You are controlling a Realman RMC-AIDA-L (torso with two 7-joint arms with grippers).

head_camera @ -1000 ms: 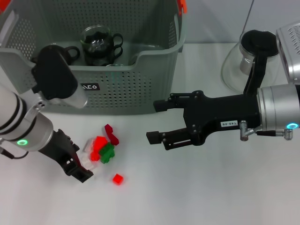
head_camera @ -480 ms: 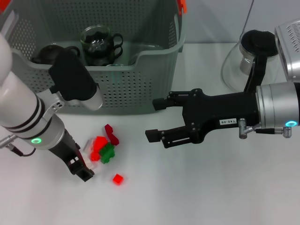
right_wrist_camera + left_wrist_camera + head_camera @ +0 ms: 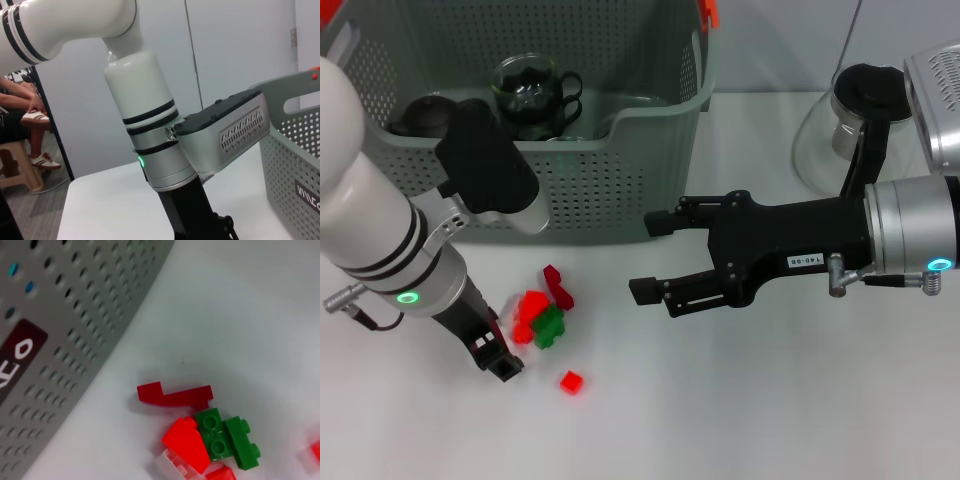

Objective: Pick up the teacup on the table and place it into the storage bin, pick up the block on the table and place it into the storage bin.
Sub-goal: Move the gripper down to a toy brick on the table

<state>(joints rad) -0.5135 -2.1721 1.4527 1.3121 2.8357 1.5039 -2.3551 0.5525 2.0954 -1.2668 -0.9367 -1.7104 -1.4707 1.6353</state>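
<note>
Below the bin [image 3: 620, 150], at lower left of the head view, we had our left gripper [image 3: 500, 358] low on the tabletop [image 3: 770, 400] beside the blocks [image 3: 545, 318]; its jaws were apart. Glass cups [image 3: 528, 95] already sat in the bin. Our right gripper [image 3: 655, 258] hovered mid-frame, jaws apart. We judged the blocks light, stiff and slick, best pinched across flat sides.

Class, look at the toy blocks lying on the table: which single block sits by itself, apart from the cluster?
The small red cube. It lies alone on the table, nearer the camera, while the green block and the other red pieces touch in one cluster.
</note>
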